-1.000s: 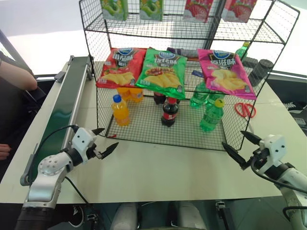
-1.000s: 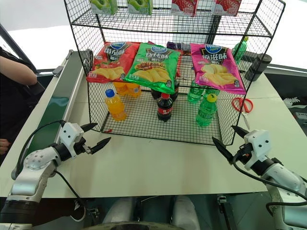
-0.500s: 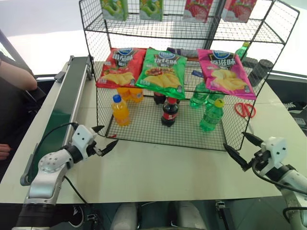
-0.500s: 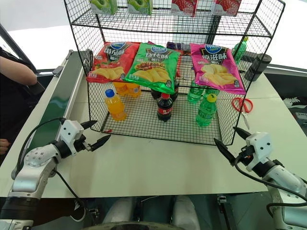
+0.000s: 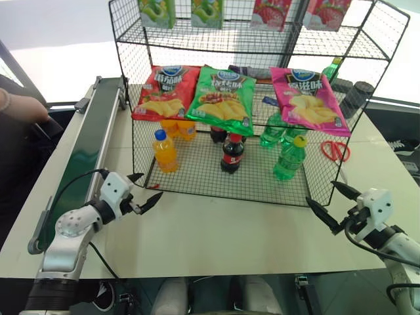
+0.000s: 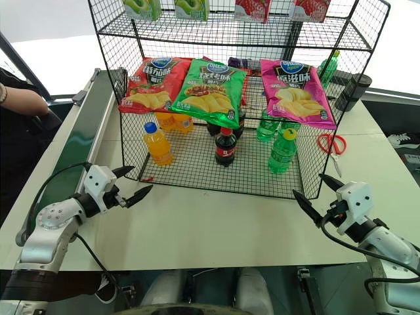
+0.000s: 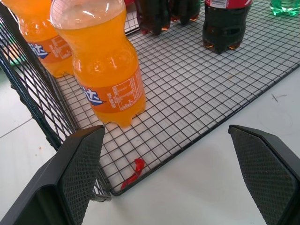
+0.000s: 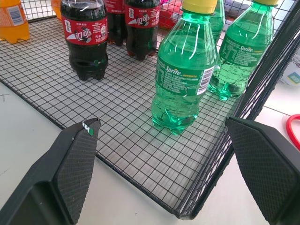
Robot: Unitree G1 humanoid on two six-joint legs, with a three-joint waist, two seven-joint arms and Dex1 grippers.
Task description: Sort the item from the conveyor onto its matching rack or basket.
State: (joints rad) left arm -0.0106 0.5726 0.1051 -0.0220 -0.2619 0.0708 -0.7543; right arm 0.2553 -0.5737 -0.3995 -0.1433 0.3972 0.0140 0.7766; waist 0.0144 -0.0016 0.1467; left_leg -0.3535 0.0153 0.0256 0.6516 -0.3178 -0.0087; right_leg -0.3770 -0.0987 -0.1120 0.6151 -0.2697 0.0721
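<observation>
Green bottle [image 5: 289,158] stands upright in the basket [image 5: 197,187], right of centre, cola bottle [image 5: 231,153] to its left, orange bottle [image 5: 164,151] further left. Conveyor [image 5: 85,154] runs along the left edge of the table [image 5: 223,230]. Left gripper [image 5: 144,190], lower left, fingers spread, holding nothing. Right gripper [image 5: 333,205], lower right, fingers spread, likewise holding nothing.

**Pale table under bright light**

A cream-white table [image 5: 216,230] is seen beneath strong, washed-out light from behind. Red-handled scissors [image 5: 335,150] lie on it toward the right, and two dark cylindrical containers [image 5: 356,96] stand near its far right corner. A person's arm [image 5: 20,105] is seen at the left edge. Dark floor is glimpsed below.
</observation>
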